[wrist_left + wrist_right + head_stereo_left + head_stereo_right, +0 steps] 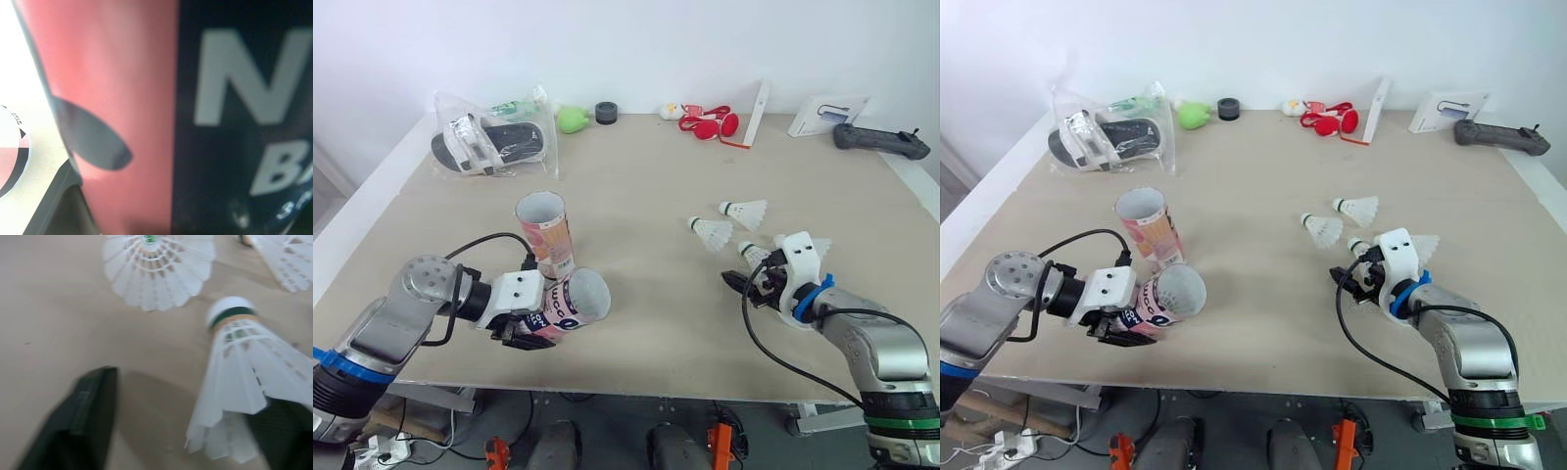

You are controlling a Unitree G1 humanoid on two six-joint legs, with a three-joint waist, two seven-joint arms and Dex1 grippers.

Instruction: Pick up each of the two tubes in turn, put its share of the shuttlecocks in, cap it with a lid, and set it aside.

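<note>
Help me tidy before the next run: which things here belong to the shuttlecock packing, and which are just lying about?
Job: tilted tube in the left gripper; upright tube; shuttlecocks by the open right gripper.
Lying about: bagged sandals; green toy; black roll; red item; white box; black controller.

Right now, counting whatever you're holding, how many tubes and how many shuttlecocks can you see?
Tubes: 2, a free tube on the table and a held tube in the left gripper
Shuttlecocks: 4, all loose on the table
Total: 6
</note>
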